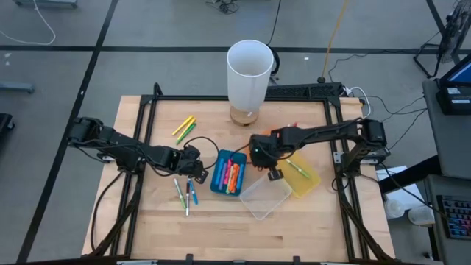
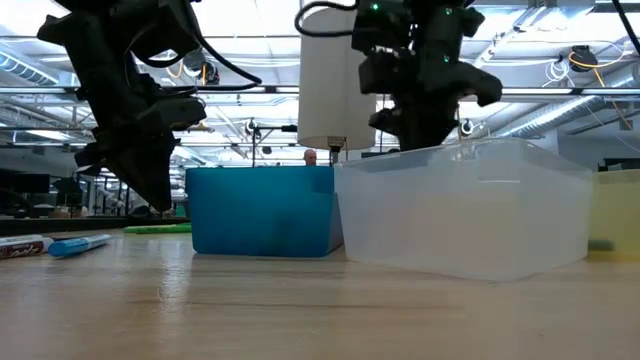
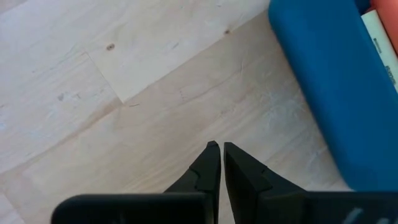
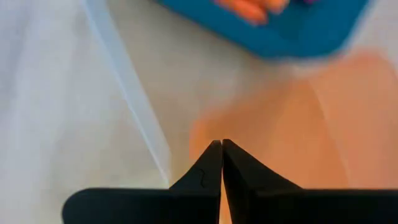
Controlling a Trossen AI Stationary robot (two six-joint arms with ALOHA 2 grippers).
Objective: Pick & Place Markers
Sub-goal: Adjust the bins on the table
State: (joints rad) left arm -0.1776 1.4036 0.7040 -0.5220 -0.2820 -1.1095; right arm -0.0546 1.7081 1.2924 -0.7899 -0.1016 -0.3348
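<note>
Several orange, pink and yellow markers (image 1: 231,175) lie in the blue bin (image 1: 218,179). Three more markers (image 1: 184,193) lie on the wood near it, and they show in the low view as a blue marker (image 2: 82,244) and a white one (image 2: 20,246). Yellow and green markers (image 1: 184,126) lie farther back. A green marker (image 1: 298,168) lies in the yellow bin (image 1: 309,184). My left gripper (image 1: 194,166) is shut and hovers over bare wood just left of the blue bin (image 3: 329,93). My right gripper (image 1: 259,156) is shut near the far corner of the clear bin (image 4: 56,106).
A tall white cylinder (image 1: 249,73) stands at the table's far edge. The clear bin (image 1: 266,196) sits between the blue and yellow bins. A blurred orange surface (image 4: 280,137) lies under my right gripper. Bare wood (image 1: 221,235) stretches along the near edge.
</note>
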